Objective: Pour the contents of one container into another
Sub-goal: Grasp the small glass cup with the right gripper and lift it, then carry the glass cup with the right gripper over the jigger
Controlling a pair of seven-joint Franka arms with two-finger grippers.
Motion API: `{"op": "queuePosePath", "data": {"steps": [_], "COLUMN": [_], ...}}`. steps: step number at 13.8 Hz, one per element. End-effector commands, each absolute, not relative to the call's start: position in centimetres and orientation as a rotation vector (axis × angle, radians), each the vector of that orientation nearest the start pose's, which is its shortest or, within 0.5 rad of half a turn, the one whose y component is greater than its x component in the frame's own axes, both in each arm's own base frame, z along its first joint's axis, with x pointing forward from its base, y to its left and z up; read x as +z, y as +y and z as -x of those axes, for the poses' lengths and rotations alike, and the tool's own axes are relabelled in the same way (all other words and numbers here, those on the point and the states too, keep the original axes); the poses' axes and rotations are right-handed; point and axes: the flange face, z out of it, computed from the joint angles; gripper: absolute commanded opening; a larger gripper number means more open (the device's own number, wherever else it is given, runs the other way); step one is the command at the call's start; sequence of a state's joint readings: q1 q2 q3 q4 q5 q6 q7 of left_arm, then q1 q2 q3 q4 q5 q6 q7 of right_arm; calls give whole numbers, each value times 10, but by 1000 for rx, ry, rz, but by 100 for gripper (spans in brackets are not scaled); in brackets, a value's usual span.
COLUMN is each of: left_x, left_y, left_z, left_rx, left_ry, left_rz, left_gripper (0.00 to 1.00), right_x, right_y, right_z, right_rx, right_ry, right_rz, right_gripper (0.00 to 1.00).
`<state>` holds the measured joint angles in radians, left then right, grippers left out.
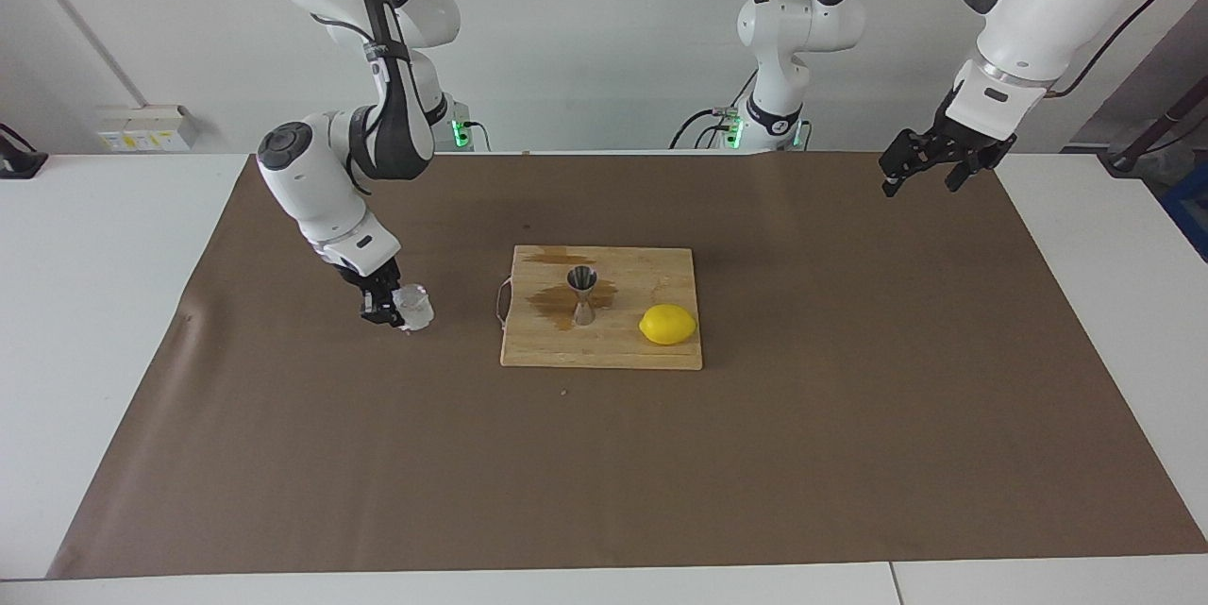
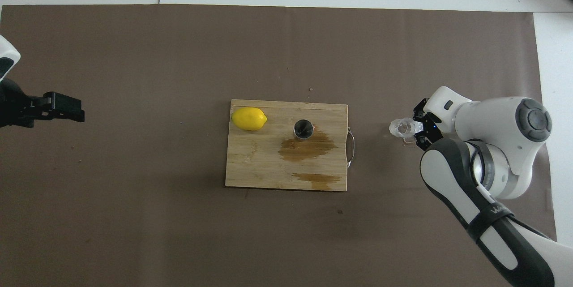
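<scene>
The clear glass cup [image 1: 413, 308] is held tilted just above the brown mat, beside the handle end of the cutting board, toward the right arm's end of the table. My right gripper [image 1: 389, 306] is low at the cup, its fingers closed on the cup's side. In the overhead view the cup [image 2: 399, 128] pokes out from the right gripper [image 2: 417, 129] toward the board. The steel jigger [image 1: 582, 295] stands upright on the board [image 1: 651, 352], and the overhead view looks into the jigger's mouth [image 2: 303, 128]. My left gripper [image 1: 923, 173] hangs open and empty over the mat's other end, also visible from overhead [image 2: 62, 107].
A yellow lemon [image 1: 667, 324] lies on the board beside the jigger, toward the left arm's end. Brown wet stains [image 2: 308, 149] mark the board [image 2: 250, 166] around the jigger and nearer the robots. A wire handle [image 2: 352, 146] sticks out at the board's cup end.
</scene>
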<state>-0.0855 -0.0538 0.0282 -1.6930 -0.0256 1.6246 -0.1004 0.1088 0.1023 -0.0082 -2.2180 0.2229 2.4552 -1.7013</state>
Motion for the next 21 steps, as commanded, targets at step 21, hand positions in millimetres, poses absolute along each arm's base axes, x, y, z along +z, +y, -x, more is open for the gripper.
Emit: {"op": "queuePosePath", "data": {"steps": [21], "left_x": [631], "left_y": [-25], "left_z": [-545], "left_rx": [65], "left_ry": [-79], "left_rz": [3206], "left_gripper": [100], "right_x": [433], "right_y": [202], "right_z": [-578], "right_rx": [106], "right_ry": [2128], "right_rz": [-2174], "right_gripper": [0]}}
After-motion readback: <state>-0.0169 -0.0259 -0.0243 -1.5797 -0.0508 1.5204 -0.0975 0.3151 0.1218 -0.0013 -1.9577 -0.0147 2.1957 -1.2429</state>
